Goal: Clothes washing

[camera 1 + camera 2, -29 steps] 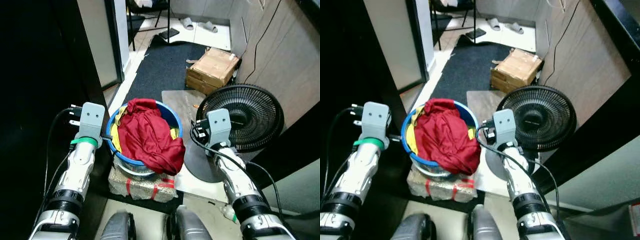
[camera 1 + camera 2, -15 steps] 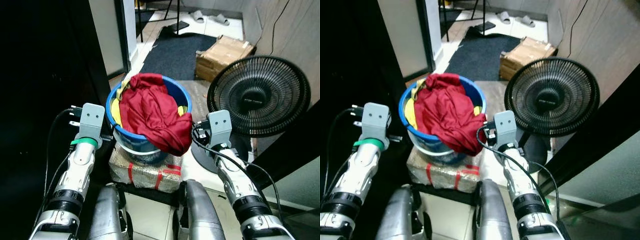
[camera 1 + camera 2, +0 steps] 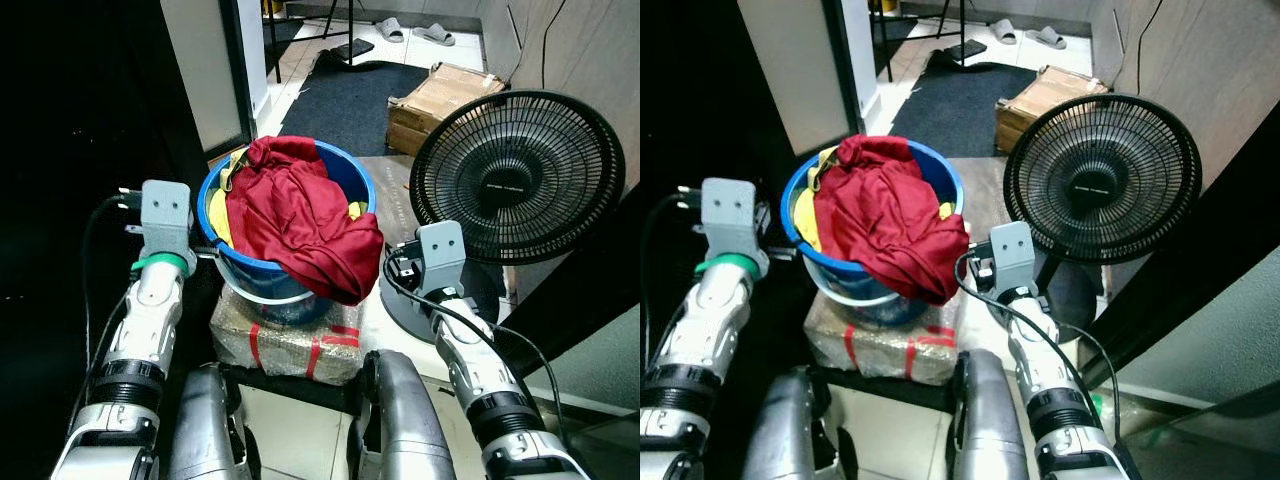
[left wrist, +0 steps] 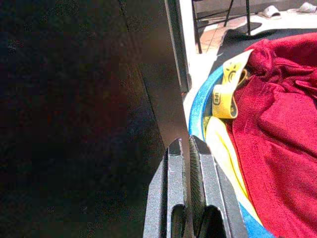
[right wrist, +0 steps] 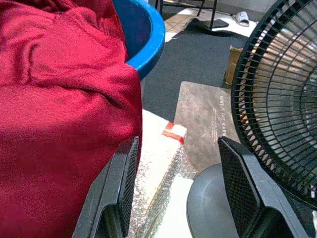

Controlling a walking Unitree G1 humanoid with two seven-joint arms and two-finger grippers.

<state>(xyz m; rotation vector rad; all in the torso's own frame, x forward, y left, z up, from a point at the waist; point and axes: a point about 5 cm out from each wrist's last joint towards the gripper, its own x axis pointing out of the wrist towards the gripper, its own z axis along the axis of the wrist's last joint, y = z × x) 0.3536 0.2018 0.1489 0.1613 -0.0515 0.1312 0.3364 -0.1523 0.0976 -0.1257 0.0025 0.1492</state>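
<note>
So the blue tub (image 3: 283,235) of laundry sits dead centre between the two arms, on a foil-wrapped block (image 3: 288,338), with the red garment (image 3: 300,225) spilling over its near-right rim. The left gripper (image 4: 187,148) is pressed together right at the tub's left rim, maybe pinching something there, hard to tell. The right gripper (image 5: 176,163) is spread wide just beside the hanging red cloth. The black fan (image 3: 515,180) crowds the right side, so that arm has little room.

Silver arms, grey wrist boxes, black cables.
</note>
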